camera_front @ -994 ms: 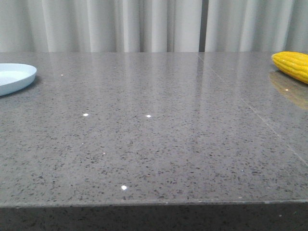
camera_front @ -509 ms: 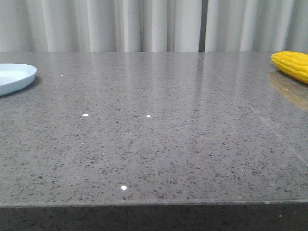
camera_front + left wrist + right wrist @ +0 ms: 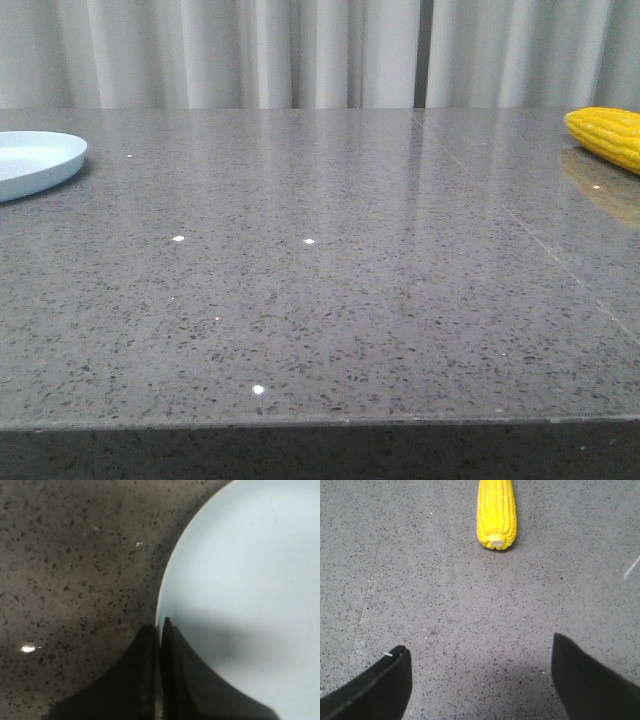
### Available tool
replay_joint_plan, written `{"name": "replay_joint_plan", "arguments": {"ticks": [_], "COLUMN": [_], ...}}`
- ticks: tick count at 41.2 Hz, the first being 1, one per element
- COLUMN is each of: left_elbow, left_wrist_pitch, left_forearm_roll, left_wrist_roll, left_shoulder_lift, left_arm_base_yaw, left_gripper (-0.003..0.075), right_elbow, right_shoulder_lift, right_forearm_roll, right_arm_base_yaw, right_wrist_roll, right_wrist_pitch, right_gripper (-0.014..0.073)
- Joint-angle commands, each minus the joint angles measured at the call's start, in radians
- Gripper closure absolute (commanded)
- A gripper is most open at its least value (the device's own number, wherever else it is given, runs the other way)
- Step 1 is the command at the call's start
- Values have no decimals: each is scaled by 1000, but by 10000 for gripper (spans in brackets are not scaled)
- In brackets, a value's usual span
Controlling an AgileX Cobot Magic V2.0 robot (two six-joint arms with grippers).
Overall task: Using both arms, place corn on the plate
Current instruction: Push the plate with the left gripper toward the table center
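Note:
The pale blue-white plate [image 3: 35,160] lies at the table's far left, partly cut off by the frame edge. In the left wrist view the plate [image 3: 250,580] fills one side, and my left gripper [image 3: 160,626] is shut on its rim, one finger outside and one over the plate. The yellow corn [image 3: 610,135] lies at the far right of the table. In the right wrist view the corn [image 3: 496,512] lies lengthwise ahead, pale stub end toward my right gripper [image 3: 480,644], which is open, empty and well short of it. Neither gripper shows in the front view.
The grey speckled stone table [image 3: 320,280] has a seam [image 3: 520,225] running diagonally on the right side. White curtains [image 3: 300,50] hang behind the table. The table's front edge [image 3: 320,425] is close to the camera.
The plate has slid a little to the right in the front view. The corn has not moved.

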Motion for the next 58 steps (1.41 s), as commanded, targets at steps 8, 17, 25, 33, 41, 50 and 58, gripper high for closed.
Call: {"name": "replay_joint_plan", "arguments": {"ticks": [8, 17, 25, 33, 41, 50, 58], "left_elbow": [-52, -115, -118, -118, -116, -116, -116], "left_wrist_pitch": [4, 30, -35, -87, -148, -191, -170], "left_forearm_roll": [-138, -156, -179, -179, -128, -96, -96], "left_wrist_roll": [11, 17, 17, -30, -142, -222, -222], "left_shoulder_lift": [-107, -128, -124, -92, -26, 17, 33], "left_arm_base_yaw": [-55, -218, -384, -532, -623, -659, -662], "left_gripper": [741, 741, 741, 741, 741, 741, 735], "right_elbow": [-33, -33, -33, -33, -33, -33, -33], "right_shoulder_lift": [5, 5, 5, 5, 5, 5, 5], "right_forearm_roll": [-10, -10, -10, -10, -10, -10, -10], "right_arm_base_yaw": [-4, -4, -4, -4, -4, -4, -4], "right_wrist_roll": [-11, -11, -11, -11, -11, -11, -11], "right_wrist_pitch": [-61, -60, -60, -60, -60, -60, -60], "right_gripper": [-1, -1, -1, -1, -1, -1, -1]}}
